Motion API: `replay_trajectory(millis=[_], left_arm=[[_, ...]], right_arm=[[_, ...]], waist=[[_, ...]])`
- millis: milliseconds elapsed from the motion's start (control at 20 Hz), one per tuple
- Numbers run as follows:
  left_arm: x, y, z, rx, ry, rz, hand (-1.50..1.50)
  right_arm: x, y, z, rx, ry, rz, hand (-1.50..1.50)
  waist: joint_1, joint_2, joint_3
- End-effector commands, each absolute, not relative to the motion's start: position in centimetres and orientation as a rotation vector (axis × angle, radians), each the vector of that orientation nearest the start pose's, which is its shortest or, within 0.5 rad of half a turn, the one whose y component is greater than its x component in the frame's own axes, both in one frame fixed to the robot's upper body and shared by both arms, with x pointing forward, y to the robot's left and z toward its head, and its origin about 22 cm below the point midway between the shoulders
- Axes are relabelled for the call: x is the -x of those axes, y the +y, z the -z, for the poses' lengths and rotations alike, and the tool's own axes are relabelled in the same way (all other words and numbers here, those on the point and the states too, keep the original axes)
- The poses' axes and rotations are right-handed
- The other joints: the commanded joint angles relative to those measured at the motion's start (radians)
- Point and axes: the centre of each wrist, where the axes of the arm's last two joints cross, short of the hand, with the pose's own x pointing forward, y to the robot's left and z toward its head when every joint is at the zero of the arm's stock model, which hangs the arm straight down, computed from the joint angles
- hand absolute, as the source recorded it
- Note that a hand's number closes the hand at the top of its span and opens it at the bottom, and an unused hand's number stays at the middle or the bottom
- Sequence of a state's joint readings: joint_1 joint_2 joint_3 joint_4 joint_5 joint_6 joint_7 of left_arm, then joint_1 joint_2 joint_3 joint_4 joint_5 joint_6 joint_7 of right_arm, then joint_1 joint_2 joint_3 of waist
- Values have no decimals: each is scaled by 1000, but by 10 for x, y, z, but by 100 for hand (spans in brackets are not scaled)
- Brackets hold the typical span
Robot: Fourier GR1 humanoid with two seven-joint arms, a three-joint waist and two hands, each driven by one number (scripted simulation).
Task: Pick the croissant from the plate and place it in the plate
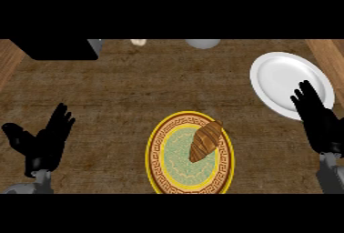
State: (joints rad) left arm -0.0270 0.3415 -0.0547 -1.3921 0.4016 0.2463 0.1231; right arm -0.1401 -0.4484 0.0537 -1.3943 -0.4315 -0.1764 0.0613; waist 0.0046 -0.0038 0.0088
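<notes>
We are starting the pick, with the croissant [205,141] lying on the patterned plate [154,154] mid-surface [121,91], our left hand [47,143] resting released, and our right hand [316,118], fingers straight over the white plate's [285,77] edge, needing to cross and curl round it.

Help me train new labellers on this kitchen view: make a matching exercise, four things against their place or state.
1 croissant
2 white plate
3 left hand
4 right hand

A open, at the view's left
B on the yellow patterned plate
C upper right of the view
D open, fingers over the white plate's lower edge

Pairs: 1-B, 2-C, 3-A, 4-D
</notes>
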Motion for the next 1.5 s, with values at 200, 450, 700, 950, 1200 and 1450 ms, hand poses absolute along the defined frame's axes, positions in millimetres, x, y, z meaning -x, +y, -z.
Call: replay_trajectory(millis=[200,450,700,950,1200,1450], left_arm=[[-247,300,8,-283,-1318,-25,0],[-243,295,14,-264,-1274,-13,0],[-250,271,14,-252,-1290,-7,0],[-247,246,17,-250,-1294,21,0],[-251,251,6,-254,-1286,21,0],[-243,255,19,-254,-1266,28,0]], right_arm=[[-259,-193,-66,2,-1833,74,150],[-265,-318,-56,904,-1721,-620,150],[-227,-177,-14,523,-1918,158,-150],[-197,-156,45,428,-1995,-208,-150],[-181,-188,43,692,-1828,-490,-150],[-187,-193,22,849,-1674,-640,-150]], waist=[[-15,-6,-10],[-43,-7,-37],[-44,-1,2],[-3,5,-8],[-11,0,-12],[-17,-2,-16]])
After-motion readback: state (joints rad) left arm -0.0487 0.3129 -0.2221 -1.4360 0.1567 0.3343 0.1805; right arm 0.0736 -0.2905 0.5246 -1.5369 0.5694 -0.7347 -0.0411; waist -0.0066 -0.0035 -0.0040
